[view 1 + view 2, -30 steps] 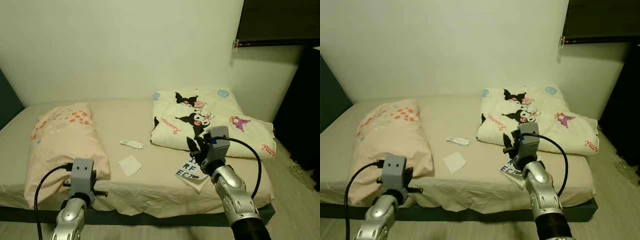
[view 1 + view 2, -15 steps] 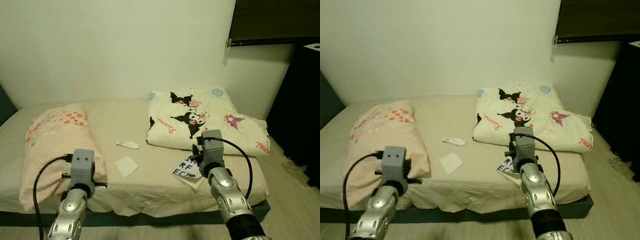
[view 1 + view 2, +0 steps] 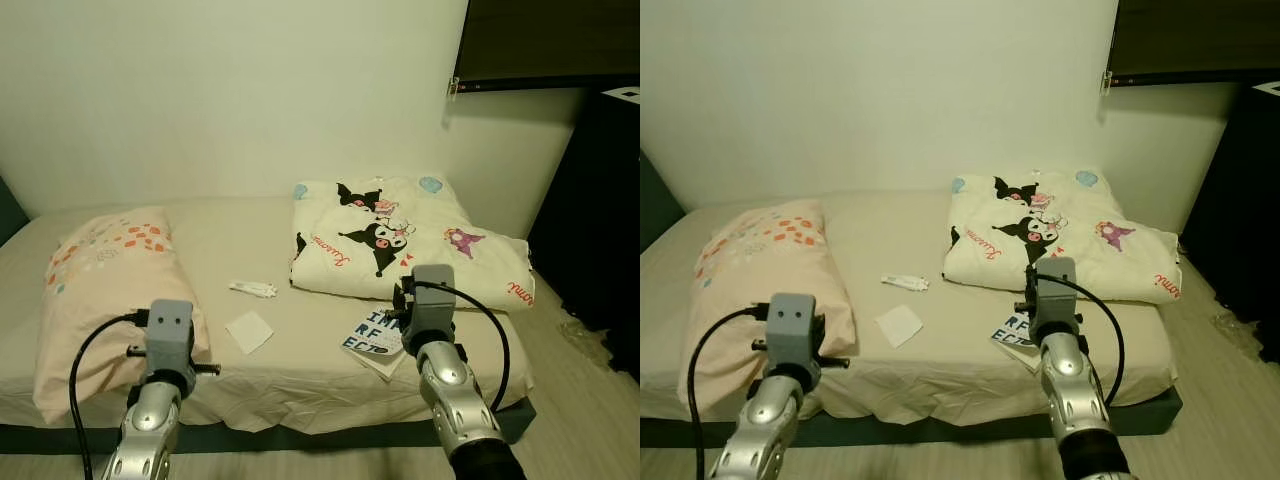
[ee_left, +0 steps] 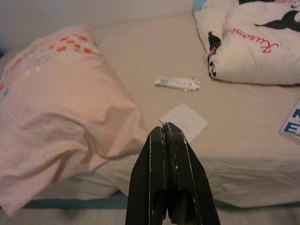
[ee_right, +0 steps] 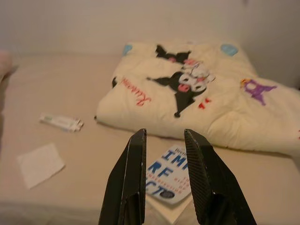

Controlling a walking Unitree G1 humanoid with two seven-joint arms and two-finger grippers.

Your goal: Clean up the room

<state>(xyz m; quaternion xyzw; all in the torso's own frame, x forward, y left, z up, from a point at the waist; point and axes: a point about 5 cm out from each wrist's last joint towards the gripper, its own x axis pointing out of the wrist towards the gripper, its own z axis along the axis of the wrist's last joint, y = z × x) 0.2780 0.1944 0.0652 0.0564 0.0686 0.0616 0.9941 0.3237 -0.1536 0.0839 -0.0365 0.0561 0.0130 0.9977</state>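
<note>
Since a second ago the head camera has barely moved: the whole scene sits slightly leftward. Items on the bed have not shifted relative to each other. Both arms stay raised before the mattress edge.

Count on the bed: one pink pillow [image 3: 105,280] at 9 o'clock; one folded cartoon-print blanket [image 3: 400,245] at 2 o'clock; one small white tube [image 3: 252,289] near centre; one square white paper [image 3: 249,331] just toward 6 o'clock from the tube, apart from it; one book with blue lettering [image 3: 375,335] at 5 o'clock, near the mattress edge, just beside the blanket's front fold.

Left gripper [image 4: 168,136]: fingers pressed together, holding nothing, aimed toward the white paper, short of the bed's edge.

Right gripper [image 5: 165,140]: fingers parted with a clear gap, holding nothing, hovering over the book's near end, not touching it.

One dark cabinet [image 3: 590,230] stands right of the bed.
</note>
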